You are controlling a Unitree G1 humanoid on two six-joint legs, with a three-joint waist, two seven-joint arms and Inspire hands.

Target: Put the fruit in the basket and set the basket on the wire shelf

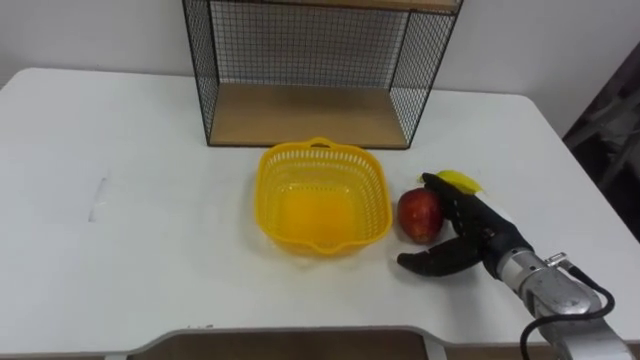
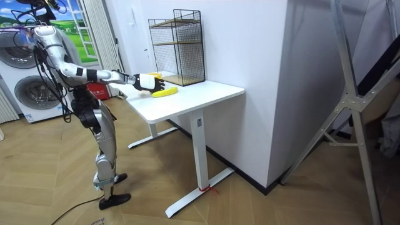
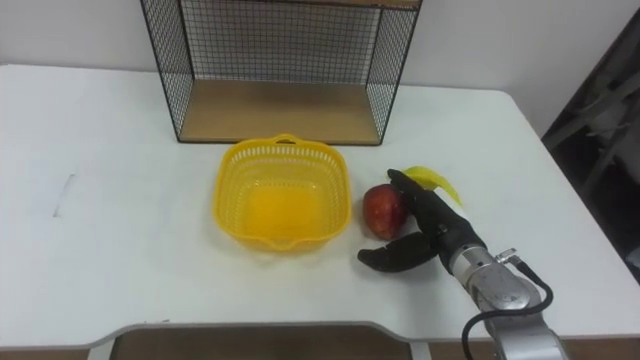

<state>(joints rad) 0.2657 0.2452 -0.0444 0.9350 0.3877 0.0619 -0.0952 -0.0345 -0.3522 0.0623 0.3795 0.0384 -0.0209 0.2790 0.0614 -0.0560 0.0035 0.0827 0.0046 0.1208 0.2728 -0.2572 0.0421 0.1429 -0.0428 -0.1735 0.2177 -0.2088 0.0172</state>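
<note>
Currently the fruit-picking step seems in hand: the apple (image 1: 421,213), right of the empty basket (image 1: 270,200) at frame centre, is flanked by the open right hand (image 1: 485,240); closing the fingers (image 1: 455,198) is called for next.

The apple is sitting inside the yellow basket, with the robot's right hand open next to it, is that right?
Not quite. The apple is not inside the yellow basket; it lies on the table just right of the basket, as the left eye view shows. The right hand is indeed open next to it.
</note>
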